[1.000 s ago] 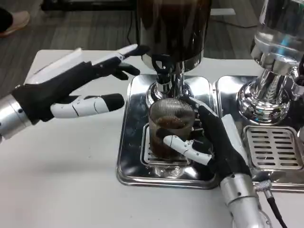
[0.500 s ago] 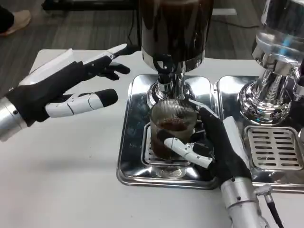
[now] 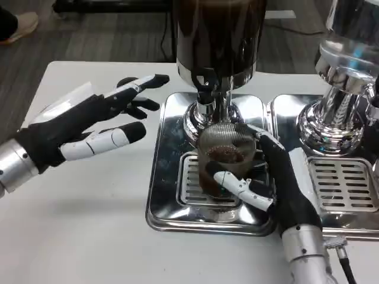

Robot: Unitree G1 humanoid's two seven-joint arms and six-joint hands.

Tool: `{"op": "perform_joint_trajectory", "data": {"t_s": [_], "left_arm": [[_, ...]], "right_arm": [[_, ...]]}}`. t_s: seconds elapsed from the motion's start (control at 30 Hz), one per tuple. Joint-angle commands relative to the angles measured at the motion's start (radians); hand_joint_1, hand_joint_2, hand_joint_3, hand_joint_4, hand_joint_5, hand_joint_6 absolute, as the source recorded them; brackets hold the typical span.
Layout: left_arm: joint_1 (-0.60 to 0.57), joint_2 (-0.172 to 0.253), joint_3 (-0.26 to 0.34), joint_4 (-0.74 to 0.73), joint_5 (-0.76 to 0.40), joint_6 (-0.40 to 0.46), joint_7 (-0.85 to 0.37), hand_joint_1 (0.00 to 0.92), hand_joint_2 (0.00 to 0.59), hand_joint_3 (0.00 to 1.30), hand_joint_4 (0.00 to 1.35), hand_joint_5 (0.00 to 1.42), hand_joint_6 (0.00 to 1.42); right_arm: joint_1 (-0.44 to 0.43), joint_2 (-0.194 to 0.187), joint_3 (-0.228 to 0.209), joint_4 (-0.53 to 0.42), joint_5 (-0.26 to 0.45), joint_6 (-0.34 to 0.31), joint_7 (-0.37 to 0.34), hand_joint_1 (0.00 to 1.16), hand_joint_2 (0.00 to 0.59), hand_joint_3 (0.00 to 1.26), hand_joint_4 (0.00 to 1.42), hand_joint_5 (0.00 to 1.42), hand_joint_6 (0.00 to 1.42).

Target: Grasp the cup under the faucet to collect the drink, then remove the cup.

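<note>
cup point(image 3: 224, 165) of dark drink on the drip tray point(image 3: 172, 207) under the faucet point(image 3: 204, 83), gripped by right hand point(image 3: 278, 183), left hand point(image 3: 89, 127) spread wide and empty; collecting looks done, next: draw cup out level.

Office or lab: grey carpet floor point(image 3: 89, 35), white table point(image 3: 89, 225), chrome drink dispensers point(image 3: 216, 41).
</note>
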Motion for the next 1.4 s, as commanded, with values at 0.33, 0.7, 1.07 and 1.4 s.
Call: {"op": "perform_joint_trajectory", "data": {"t_s": [0.33,0.7,1.07,1.4], "left_arm": [[0.052,-0.020,-0.018,-0.022,0.005,0.017,-0.024,0.000,0.103,0.08,0.05,0.19,0.28],[0.062,-0.034,-0.055,0.000,0.023,0.008,-0.040,0.000,0.108,0.09,0.05,0.19,0.28],[0.067,-0.039,-0.073,0.028,0.063,-0.003,-0.036,0.000,0.108,0.10,0.07,0.19,0.28],[0.100,-0.047,-0.083,0.015,0.069,-0.025,-0.031,0.000,0.111,0.10,0.07,0.19,0.28]], "right_arm": [[0.096,-0.014,-0.036,-0.170,-0.015,-0.009,-0.012,0.69,0.204,0.34,0.50,0.62,0.69],[0.133,-0.013,-0.053,-0.225,-0.012,-0.007,-0.010,0.69,0.204,0.36,0.52,0.64,0.72],[0.165,-0.012,-0.057,-0.282,-0.011,-0.018,-0.011,0.69,0.204,0.37,0.54,0.66,0.75],[0.250,-0.017,-0.051,-0.422,-0.009,0.001,0.032,0.69,0.204,0.38,0.55,0.67,0.76]]}}
